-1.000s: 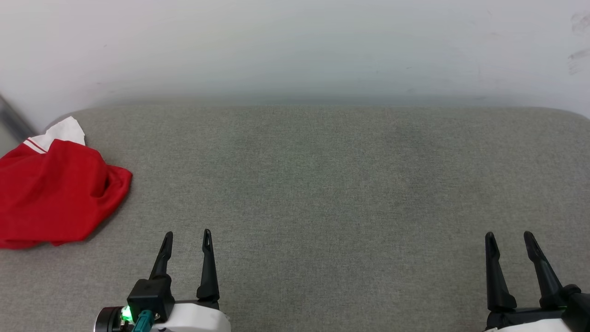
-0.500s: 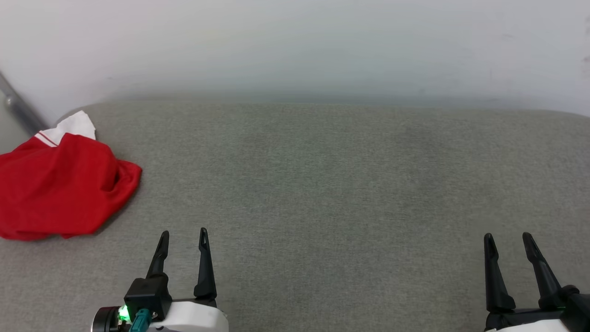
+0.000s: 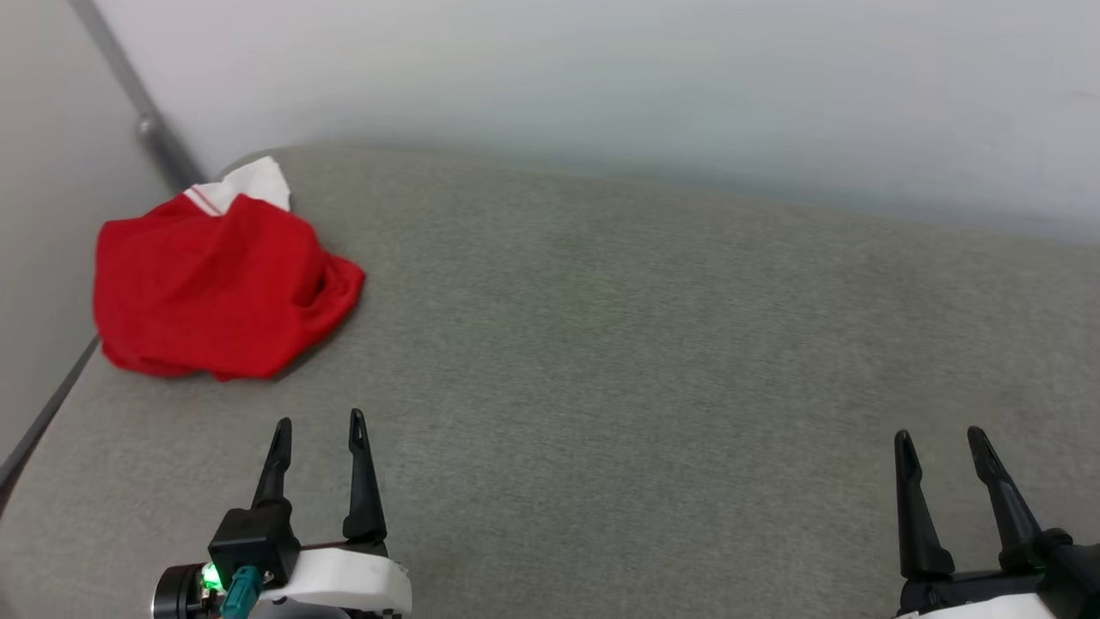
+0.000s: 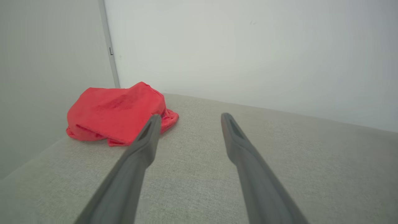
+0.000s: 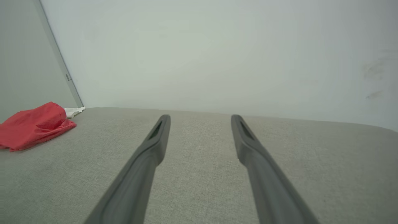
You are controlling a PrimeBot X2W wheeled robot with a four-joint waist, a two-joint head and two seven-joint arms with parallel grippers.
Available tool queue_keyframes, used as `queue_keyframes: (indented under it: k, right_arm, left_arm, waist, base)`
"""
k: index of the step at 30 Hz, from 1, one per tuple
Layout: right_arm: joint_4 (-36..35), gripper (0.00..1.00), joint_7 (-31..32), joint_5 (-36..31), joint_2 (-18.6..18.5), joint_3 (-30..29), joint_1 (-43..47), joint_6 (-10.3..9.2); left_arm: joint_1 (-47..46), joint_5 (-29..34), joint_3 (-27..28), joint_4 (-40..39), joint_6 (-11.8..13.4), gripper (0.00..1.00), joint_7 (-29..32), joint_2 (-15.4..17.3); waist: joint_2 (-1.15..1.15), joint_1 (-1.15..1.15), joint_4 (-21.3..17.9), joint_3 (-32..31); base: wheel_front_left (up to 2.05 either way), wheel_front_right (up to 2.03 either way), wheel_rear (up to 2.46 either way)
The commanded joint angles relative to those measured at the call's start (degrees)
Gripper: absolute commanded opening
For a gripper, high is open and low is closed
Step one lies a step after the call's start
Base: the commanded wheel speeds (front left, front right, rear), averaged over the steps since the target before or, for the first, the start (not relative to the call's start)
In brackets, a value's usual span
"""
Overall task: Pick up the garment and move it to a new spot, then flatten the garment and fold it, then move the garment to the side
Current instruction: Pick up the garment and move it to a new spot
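Note:
The garment (image 3: 215, 288) is a crumpled bright red heap with a white, red-striped piece at its far end, lying at the far left of the grey cushioned surface (image 3: 644, 344). Its numerals are hidden in the folds. It appears again ahead and left in the left wrist view as a red mound (image 4: 116, 112), and at the far left in the right wrist view (image 5: 32, 126). My left gripper (image 3: 318, 425) stands open near the front edge, short of the garment and slightly to its right. My right gripper (image 3: 941, 436) is open at the lower right, far from the cloth, holding nothing.
A pale wall (image 3: 601, 86) runs behind the surface. A side wall with a grey corner strip (image 3: 137, 112) closes off the left, just beyond the garment. The surface's left edge (image 3: 43, 421) drops off near the heap.
The whole head view has swung left, so the garment now sits further right and higher in it and the left wall corner has come into sight. Both grippers stay open.

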Motion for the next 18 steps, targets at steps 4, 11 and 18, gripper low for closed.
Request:
queue_keyframes:
  k: [4,11,18]
  right_arm:
    - [-0.4,1.0,-0.1,-0.9,0.1,0.0,0.0,-0.03]
    - [-0.9,1.0,-0.1,-1.5,0.1,0.0,0.5,-0.02]
    - [-0.7,1.0,-0.1,-1.6,0.1,0.4,0.5,-0.03]
  left_arm:
    - [-0.5,-0.4,0.6,-0.1,0.8,1.0,-0.1,-0.1]
    - [-0.8,-1.2,0.6,-0.5,1.4,1.0,-0.1,-0.1]
    - [-0.8,-1.5,0.9,-0.6,1.6,1.0,-0.1,0.0]
  waist:
    - [0.0,0.0,4.9,0.3]
    - [0.0,0.0,10.5,0.7]
    - [0.0,0.0,15.7,0.9]
  base:
    - [0.0,0.0,0.0]
    - [0.0,0.0,0.0]
    - [0.0,0.0,0.0]
